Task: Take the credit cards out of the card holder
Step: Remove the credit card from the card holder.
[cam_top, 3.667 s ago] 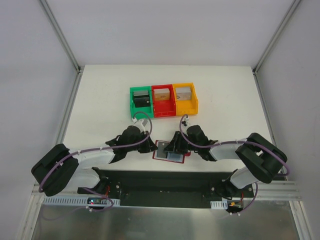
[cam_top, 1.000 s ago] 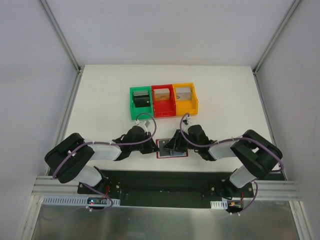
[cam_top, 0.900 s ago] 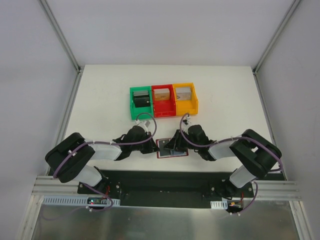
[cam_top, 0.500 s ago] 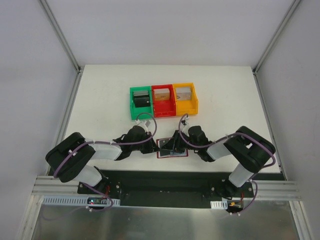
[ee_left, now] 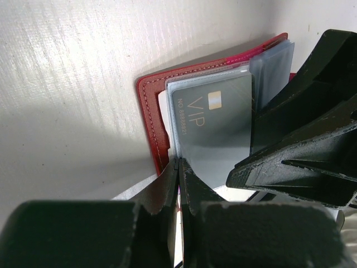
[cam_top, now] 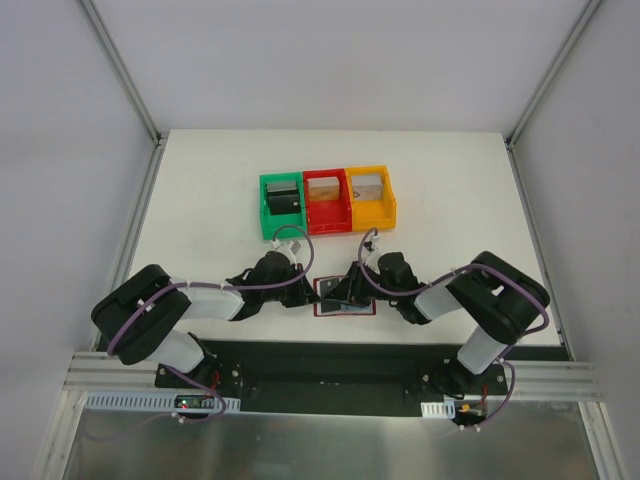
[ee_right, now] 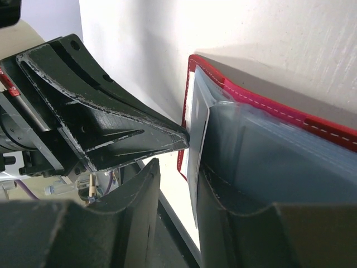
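The dark red card holder (cam_top: 345,298) lies open on the white table between my two grippers. In the left wrist view the holder (ee_left: 152,120) shows clear sleeves and a blue-grey card (ee_left: 215,120) marked VIP. My left gripper (ee_left: 179,163) is shut, pinching the holder's near edge; it shows from above (cam_top: 303,291) at the holder's left side. My right gripper (ee_right: 179,167) is open, its fingers astride the upright edge of a pale card or sleeve (ee_right: 198,148) that rests against the right finger. It shows from above (cam_top: 348,289) on the holder.
Green (cam_top: 264,210), red (cam_top: 326,176) and orange (cam_top: 390,205) bins stand in a row behind the holder. The table's front edge and the black base rail (cam_top: 330,360) lie just in front of it. My two grippers' fingers are very close together.
The holder has gone from tilted to square with the table edge. Over the last second my right gripper has crept left over it; the left gripper stays at its left edge.
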You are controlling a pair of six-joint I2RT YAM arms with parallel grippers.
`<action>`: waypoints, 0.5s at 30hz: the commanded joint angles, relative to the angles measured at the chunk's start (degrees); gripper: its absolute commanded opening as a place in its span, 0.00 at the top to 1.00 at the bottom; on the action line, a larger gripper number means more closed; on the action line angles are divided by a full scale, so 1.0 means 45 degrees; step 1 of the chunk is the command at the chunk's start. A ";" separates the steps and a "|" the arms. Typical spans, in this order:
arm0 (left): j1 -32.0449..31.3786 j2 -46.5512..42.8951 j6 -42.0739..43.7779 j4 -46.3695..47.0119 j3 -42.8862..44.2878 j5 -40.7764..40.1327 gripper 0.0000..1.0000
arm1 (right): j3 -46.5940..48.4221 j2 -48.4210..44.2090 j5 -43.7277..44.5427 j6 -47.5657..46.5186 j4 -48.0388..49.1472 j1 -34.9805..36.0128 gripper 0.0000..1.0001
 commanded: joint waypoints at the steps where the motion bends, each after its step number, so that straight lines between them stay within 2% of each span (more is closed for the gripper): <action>1: -0.0211 0.0506 0.0106 -0.1395 -0.0113 -0.0629 1.00 | -0.0075 -0.0515 -0.0794 0.0192 0.0745 0.0020 0.67; 15: -0.0172 0.0467 0.0028 -0.1766 -0.0113 -0.0903 1.00 | -0.0212 -0.1355 -0.0716 -0.0140 -0.0076 -0.0234 0.67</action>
